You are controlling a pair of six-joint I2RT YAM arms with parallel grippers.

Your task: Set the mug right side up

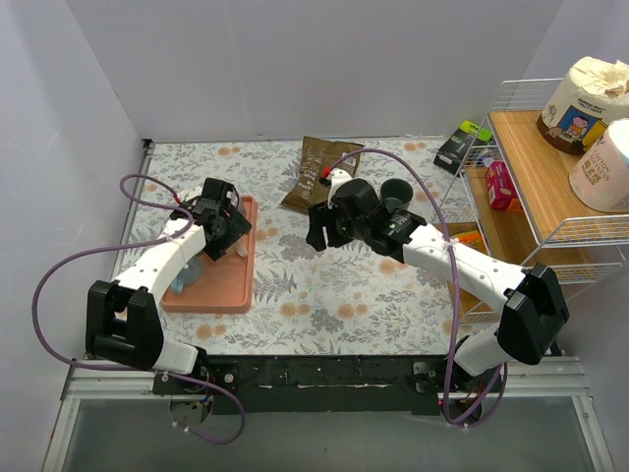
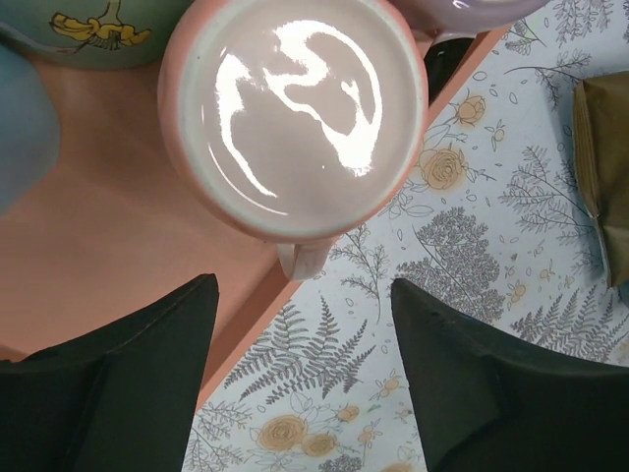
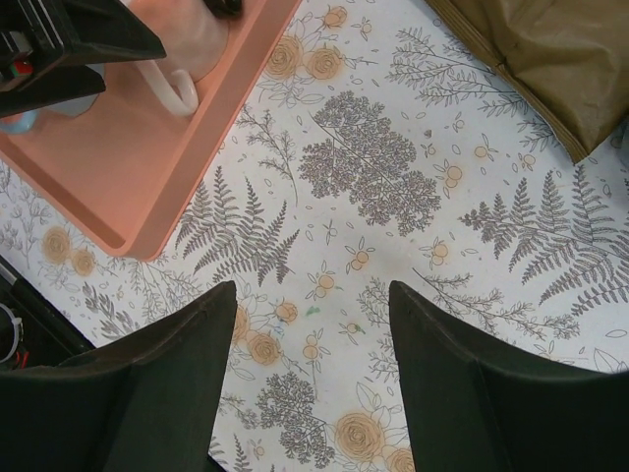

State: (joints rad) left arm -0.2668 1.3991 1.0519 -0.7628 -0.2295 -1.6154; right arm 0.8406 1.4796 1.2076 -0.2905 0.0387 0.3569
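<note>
A pink mug stands on the salmon tray at the tray's right edge, its glossy flat bottom facing up. Its pale handle juts over the tray's rim toward my left gripper. That gripper is open and empty, hovering above the handle and rim. In the top view it covers most of the mug. My right gripper is open and empty above the floral cloth at table centre. The right wrist view shows its jaws wide apart, with the tray and mug handle at upper left.
On the tray are also a green mug with a yellow figure, a blue mug and a lavender mug. A brown packet and a dark cup lie at the back. A wire shelf stands at the right.
</note>
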